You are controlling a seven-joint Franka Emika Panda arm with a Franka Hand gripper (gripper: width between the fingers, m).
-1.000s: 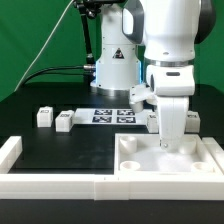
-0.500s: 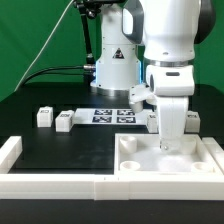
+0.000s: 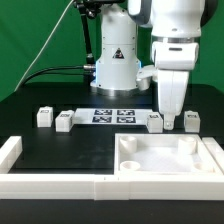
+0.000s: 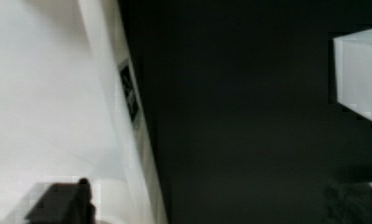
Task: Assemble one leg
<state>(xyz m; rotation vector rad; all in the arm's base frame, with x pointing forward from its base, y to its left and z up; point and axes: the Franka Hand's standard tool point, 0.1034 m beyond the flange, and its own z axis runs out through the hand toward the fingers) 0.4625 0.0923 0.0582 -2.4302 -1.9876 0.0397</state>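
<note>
Four small white legs with tags stand in a row behind the panel: two on the exterior view's left (image 3: 43, 117) (image 3: 64, 121) and two on its right (image 3: 155, 121) (image 3: 191, 121). The big white square panel (image 3: 165, 160) with round corner sockets lies in front. My gripper (image 3: 170, 120) hangs just above the panel's back edge, between the two right legs, touching neither. In the wrist view the gripper (image 4: 204, 205) is open and empty, its dark fingers (image 4: 58, 203) wide apart. The panel (image 4: 50, 100) lies under one finger and a white block (image 4: 361, 75) shows at the far side.
The marker board (image 3: 112, 115) lies on the black table in front of the arm's base (image 3: 115, 65). A low white fence (image 3: 60, 185) runs along the table's front, with a corner piece at the left (image 3: 10, 150).
My gripper has risen off the panel and shifted a little to the exterior view's right. The panel and the legs have not moved.
</note>
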